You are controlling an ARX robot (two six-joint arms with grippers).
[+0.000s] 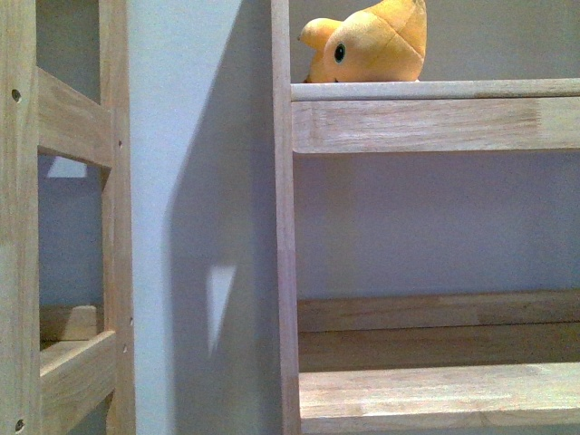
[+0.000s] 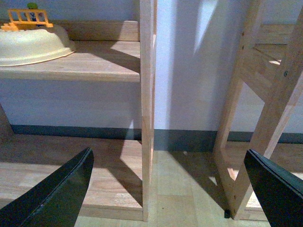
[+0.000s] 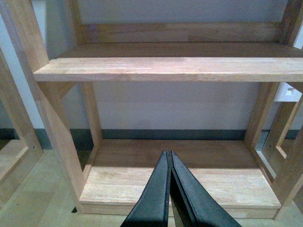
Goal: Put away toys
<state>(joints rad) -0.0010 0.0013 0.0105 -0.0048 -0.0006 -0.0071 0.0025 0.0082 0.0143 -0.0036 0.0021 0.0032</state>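
Observation:
The orange-yellow plush toy [image 1: 373, 43] with a black eye lies on the upper wooden shelf [image 1: 435, 113] at the top right of the front view. Neither gripper shows in the front view. My left gripper [image 2: 168, 182] is open and empty, its black fingers [image 2: 57, 194] spread wide above the floor between two wooden racks. My right gripper [image 3: 169, 158] is shut and empty, pointing at the bottom board [image 3: 189, 177] of a wooden rack. The plush toy does not show in either wrist view.
A cream tray [image 2: 31, 45] with a small orange-yellow plastic fence piece [image 2: 29, 18] sits on a shelf in the left wrist view. A second wooden rack [image 1: 77, 227] stands at the left. Upright posts [image 2: 147, 109] and a pale wall lie between the racks.

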